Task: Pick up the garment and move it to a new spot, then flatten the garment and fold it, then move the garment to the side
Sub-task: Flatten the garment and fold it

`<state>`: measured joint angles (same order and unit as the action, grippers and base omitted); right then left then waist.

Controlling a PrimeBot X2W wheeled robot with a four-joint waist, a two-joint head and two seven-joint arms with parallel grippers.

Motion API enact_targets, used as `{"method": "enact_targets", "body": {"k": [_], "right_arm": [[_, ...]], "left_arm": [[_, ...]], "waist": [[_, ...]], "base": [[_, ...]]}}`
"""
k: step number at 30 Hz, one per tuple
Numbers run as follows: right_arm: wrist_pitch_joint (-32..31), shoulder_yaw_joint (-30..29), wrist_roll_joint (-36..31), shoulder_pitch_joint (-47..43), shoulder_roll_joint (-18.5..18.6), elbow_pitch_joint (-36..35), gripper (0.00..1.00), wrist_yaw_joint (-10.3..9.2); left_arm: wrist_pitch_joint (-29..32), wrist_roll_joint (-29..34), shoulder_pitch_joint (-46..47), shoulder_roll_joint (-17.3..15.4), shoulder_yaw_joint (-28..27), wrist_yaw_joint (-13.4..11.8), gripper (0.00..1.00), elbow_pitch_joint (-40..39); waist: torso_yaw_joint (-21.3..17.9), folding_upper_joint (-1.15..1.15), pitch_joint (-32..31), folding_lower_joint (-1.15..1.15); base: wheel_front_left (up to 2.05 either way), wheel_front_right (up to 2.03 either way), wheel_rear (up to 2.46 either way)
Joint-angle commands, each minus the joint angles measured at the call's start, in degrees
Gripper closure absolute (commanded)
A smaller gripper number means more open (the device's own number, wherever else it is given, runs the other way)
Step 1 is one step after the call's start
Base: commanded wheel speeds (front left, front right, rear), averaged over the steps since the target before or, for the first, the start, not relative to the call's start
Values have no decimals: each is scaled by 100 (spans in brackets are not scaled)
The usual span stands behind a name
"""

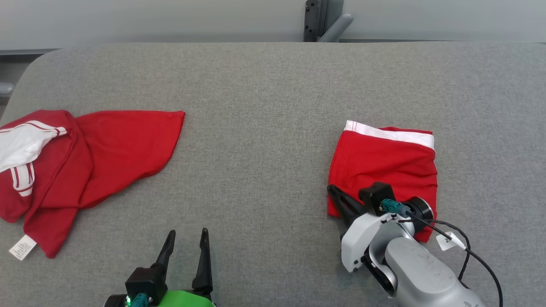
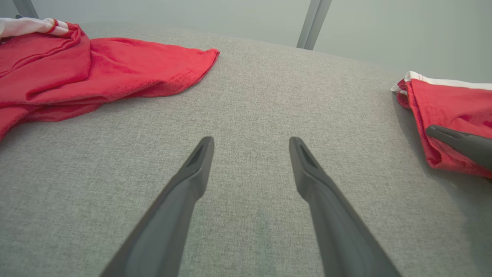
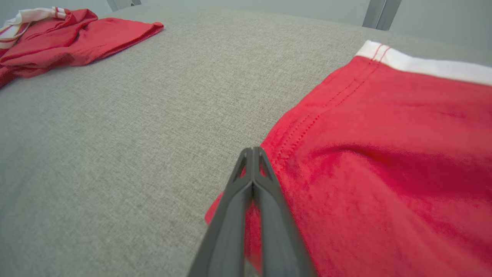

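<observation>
A folded red garment (image 1: 384, 166) with a white waistband lies flat on the right of the grey table (image 1: 264, 128); it also shows in the right wrist view (image 3: 384, 134) and the left wrist view (image 2: 449, 104). My right gripper (image 1: 332, 189) is shut, fingers pressed together, low over the garment's near left corner (image 3: 252, 150), with no cloth visible between them. My left gripper (image 1: 187, 232) stands open over bare table near the front edge (image 2: 251, 140), well left of the folded garment.
A second red garment (image 1: 98, 157) with white striped trim lies crumpled at the table's left, its white label (image 1: 22, 247) near the front. A grey post (image 1: 324, 19) stands behind the far edge. A small white tag (image 1: 448, 241) is attached to the cable by my right wrist.
</observation>
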<state>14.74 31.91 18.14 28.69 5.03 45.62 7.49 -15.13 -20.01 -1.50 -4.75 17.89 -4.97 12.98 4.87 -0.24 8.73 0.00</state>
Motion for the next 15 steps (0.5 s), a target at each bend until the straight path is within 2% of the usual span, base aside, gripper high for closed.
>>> {"method": "enact_targets", "body": {"k": [1, 4, 7, 8, 9, 10, 11, 12, 13, 14, 15], "right_arm": [[41, 59, 58, -6, -26, -15, 100, 0], [49, 54, 115, -177, -36, -184, 100, 0], [49, -167, 116, -380, 67, -643, 100, -1], [49, -275, 82, -490, 114, -837, 89, -1], [49, -415, 37, -608, 163, -1022, 84, -1], [49, -566, -25, -729, 218, -1224, 73, -1], [50, -718, -106, -839, 274, -1432, 58, -1], [50, -892, -195, -973, 323, -1629, 32, -1], [50, -892, -195, -973, 323, -1629, 32, -1], [50, -1086, -279, -1115, 357, -1808, 0, -1], [50, -1307, -335, -1272, 374, -1984, 0, -1]], "left_arm": [[-2, 79, -83, 8, -57, 35, 0, -8], [-2, 78, -153, 19, -141, 41, 0, -43], [-2, 86, -260, 29, -252, 43, 0, -107], [-2, 96, -305, 31, -295, 46, 0, -135], [-2, 98, -345, 33, -335, 50, 0, -166], [-2, 99, -394, 34, -386, 50, 0, -191], [-2, 127, -432, 26, -420, 45, 0, -223], [-2, 169, -467, 8, -456, 48, 0, -249], [-2, 169, -467, 8, -456, 48, 0, -249], [-2, 199, -508, -2, -501, 50, 0, -275], [-2, 224, -549, -5, -542, 57, 0, -299]], "waist": [[-15, 24, -57, 0], [-55, 24, -171, 0], [-142, 24, -297, 0], [-181, 24, -341, 0], [-224, 24, -384, 0], [-271, 24, -430, 0], [-317, 24, -469, 0], [-364, 24, -515, 0], [-364, 24, -515, 0], [-408, 24, -566, 0], [-445, 24, -610, 0]], "base": [[0, 0, 0], [0, 0, 0], [0, 0, 0], [0, 0, 0], [0, 0, 0], [0, 0, 0], [0, 0, 0], [0, 0, 0], [0, 0, 0], [0, 0, 0], [0, 0, 0]]}}
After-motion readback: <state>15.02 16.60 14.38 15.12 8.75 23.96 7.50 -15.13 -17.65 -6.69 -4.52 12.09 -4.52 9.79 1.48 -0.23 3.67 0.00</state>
